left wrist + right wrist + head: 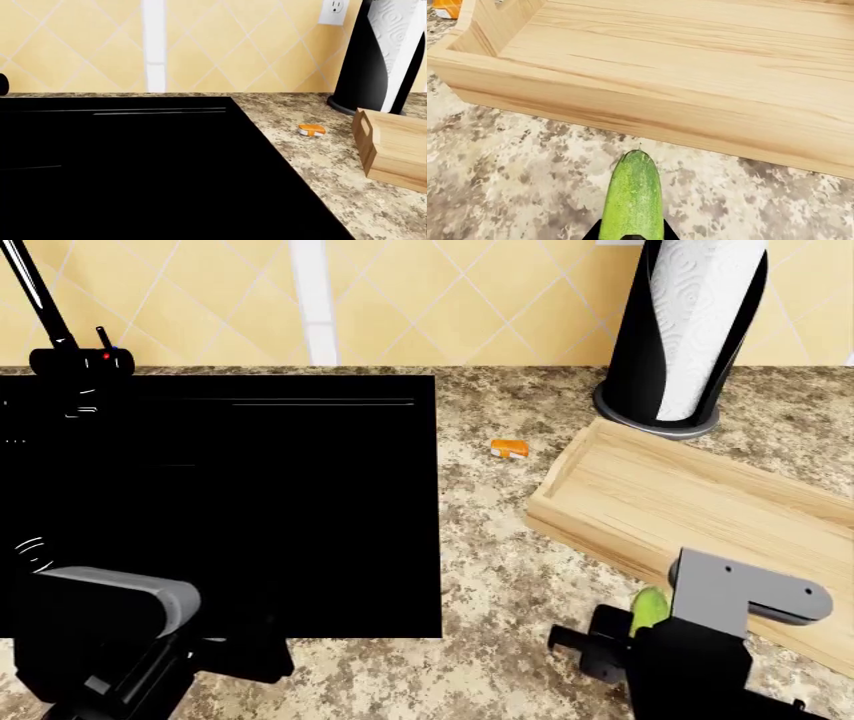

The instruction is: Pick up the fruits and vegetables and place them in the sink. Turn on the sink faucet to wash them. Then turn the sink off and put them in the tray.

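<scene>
Gripping the cucumber (632, 195) at its near end, the right hand (631, 234) is pinching it between 2 dark fingers, with the green tip pointing toward the tray (627, 112) and lying over the speckled counter (507, 170) just short of the tray's near rim. In the head view the same cucumber (647, 608) is peeking out beside the right arm, close to the tray (601, 530).

The step in hand is, by my reading, either carrying the cucumber toward the sink (240, 510) or bringing it to the tray; the pictures are not settling which, and no water is showing at the faucet (54, 325). Doing it well is calling for keeping the pinch firm, since a smooth cucumber held at 1 end is likely to swing or slip, and for lifting the tip clear of the rim before crossing it.

The left hand is not appearing in its own wrist view, and the head view is showing only the arm over the sink, so I cannot tell whether it is spread or pressed together. The radish is not visible anywhere.

No brand, label or writing is legible; the faucet's lever (104, 348) is bearing only a red dot, and the paper towel roll (697, 320) is showing an embossed swirl.
</scene>
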Robot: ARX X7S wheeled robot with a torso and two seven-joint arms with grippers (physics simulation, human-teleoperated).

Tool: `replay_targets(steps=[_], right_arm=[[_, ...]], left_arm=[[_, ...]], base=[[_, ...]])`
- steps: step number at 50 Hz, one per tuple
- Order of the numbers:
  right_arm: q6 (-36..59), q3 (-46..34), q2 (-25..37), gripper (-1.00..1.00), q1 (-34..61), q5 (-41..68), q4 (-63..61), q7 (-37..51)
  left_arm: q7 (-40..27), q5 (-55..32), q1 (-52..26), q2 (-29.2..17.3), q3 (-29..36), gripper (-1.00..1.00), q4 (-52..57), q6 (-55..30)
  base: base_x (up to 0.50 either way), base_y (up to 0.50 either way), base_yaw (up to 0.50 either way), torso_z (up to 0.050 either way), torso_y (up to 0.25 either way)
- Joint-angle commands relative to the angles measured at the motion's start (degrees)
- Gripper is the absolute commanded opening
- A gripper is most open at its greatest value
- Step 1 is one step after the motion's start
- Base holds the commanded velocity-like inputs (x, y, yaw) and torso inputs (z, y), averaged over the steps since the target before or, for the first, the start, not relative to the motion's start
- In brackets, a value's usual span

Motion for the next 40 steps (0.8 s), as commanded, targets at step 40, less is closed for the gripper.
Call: replay_targets(steps=[40], right_arm=[[16.5,-22.8,21.3,-1.0,28.0,-40.9,-16.3,-9.4]], left_arm=[[-5.9,-11.9,4.2,-6.2,-5.9,1.0,5.2,5.1]], base=[[-0.02,0.0,0.0,0.0,0.0]])
